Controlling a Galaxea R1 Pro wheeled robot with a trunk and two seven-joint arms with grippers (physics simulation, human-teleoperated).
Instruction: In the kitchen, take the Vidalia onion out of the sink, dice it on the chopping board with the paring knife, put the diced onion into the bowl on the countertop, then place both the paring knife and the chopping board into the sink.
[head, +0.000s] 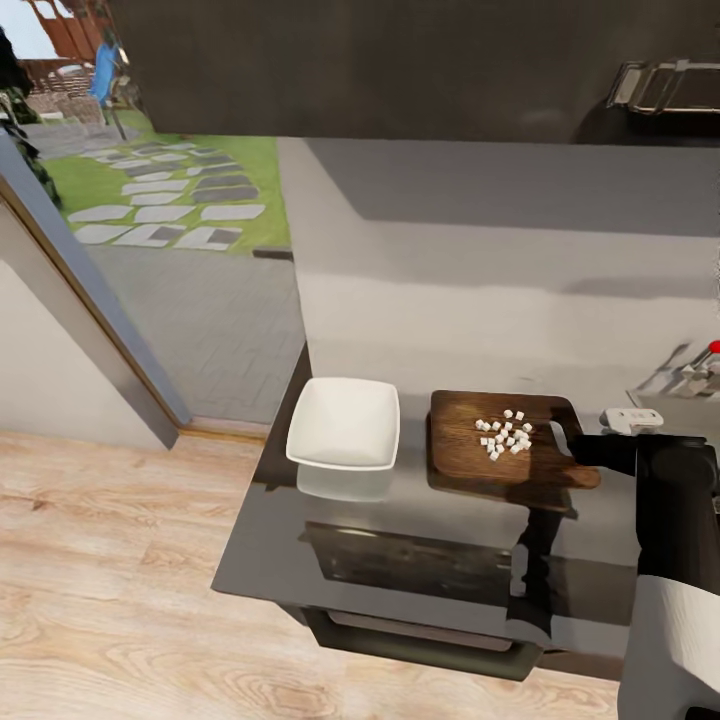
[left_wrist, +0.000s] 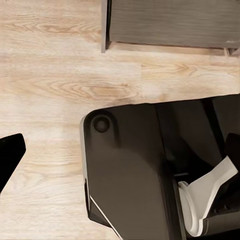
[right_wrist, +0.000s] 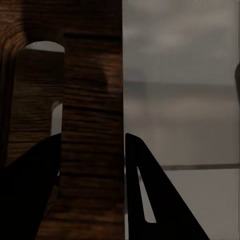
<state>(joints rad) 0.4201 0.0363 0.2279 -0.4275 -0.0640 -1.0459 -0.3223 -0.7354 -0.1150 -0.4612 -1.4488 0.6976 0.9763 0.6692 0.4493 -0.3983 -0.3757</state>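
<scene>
The right tool (right_wrist: 92, 165) is clamped on the handle end of the chopping board (head: 470, 445), presumably to tip the diced onion (head: 505, 433) into the bowl (head: 343, 423) beside it near the tabletop (head: 400, 530) corner. The left tool's state I cannot tell. No readable writing.

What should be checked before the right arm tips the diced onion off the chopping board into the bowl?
1. Right gripper on the chopping board: ok, its fingers straddle the handle end beside the slot.
2. Grip firmly closed: cannot tell.
3. Diced onion on the board: ok, white cubes clustered near the middle.
4. Bowl ready: ok, upright and holding nothing, on the countertop beside the board's far end.
5. Board lifted: ok, it appears to be held a little above the countertop.
6. Paring knife location: cannot tell.
</scene>
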